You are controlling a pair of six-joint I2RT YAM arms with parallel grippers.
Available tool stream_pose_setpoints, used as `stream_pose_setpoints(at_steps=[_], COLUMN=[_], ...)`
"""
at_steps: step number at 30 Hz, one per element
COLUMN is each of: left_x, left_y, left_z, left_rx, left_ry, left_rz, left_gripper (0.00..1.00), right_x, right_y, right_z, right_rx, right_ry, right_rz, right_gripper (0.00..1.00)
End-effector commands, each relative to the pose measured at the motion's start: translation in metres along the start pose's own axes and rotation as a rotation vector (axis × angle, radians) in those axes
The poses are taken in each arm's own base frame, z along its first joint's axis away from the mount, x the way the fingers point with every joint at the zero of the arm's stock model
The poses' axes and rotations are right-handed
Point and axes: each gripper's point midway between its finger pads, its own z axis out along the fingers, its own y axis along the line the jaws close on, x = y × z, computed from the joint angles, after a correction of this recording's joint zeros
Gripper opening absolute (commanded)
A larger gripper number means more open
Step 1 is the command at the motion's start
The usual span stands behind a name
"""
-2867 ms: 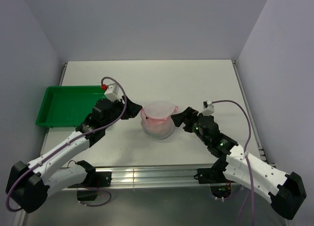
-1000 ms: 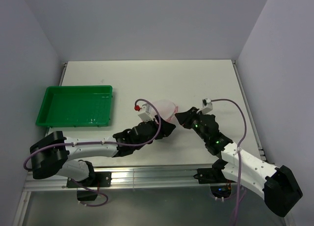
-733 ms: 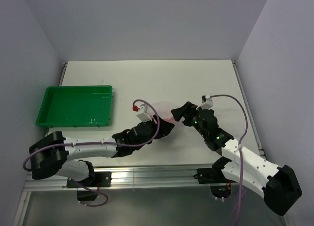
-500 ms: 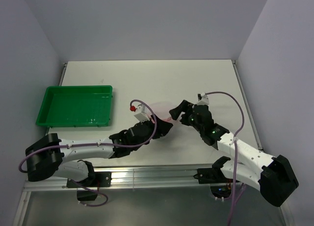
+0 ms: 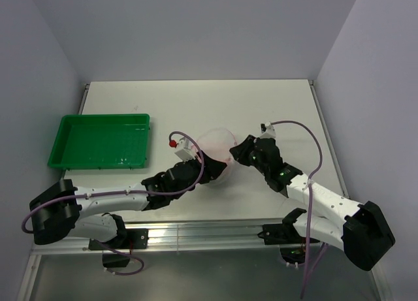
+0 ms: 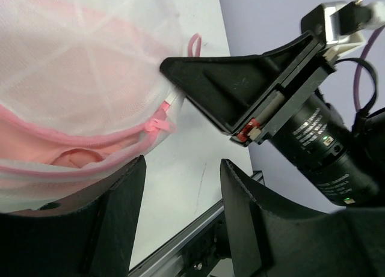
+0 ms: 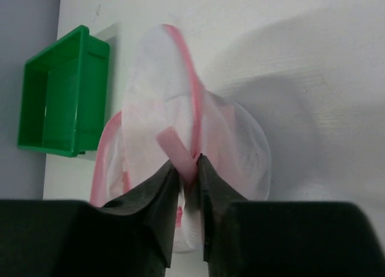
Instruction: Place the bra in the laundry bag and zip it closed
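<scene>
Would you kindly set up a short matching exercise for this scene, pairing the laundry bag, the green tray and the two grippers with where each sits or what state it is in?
Things:
1. laundry bag
2. green tray
3. left gripper
4. right gripper

Places or states:
A. jaws pinched on the bag's pink trim
B. by the left edge of the table
C. jaws apart, beside the bag
D. mid-table, between the two grippers

Pairs: 1-D, 2-B, 3-C, 4-A.
</scene>
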Motion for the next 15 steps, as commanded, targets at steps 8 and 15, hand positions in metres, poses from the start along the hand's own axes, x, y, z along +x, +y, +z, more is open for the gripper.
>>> stream_pose_setpoints(at_steps=[8, 15], left_x=[0.002, 0.018], left_y=[-0.02, -0.025], left_z=[0.005, 0.01], left_rx=[0.099, 0.143], left_ry=[0.038, 0.096], left_rz=[-0.063, -0.112], left_gripper=[0.56, 0.56], right_x=[-0.035, -0.038], right_y=[0.034, 0.038], right_z=[-0.009, -0.019], right_rx=[-0.165, -0.251], right_ry=[-0.156, -0.227], right_rz=[-0.002, 0.01], right_gripper=[0.07, 0.07])
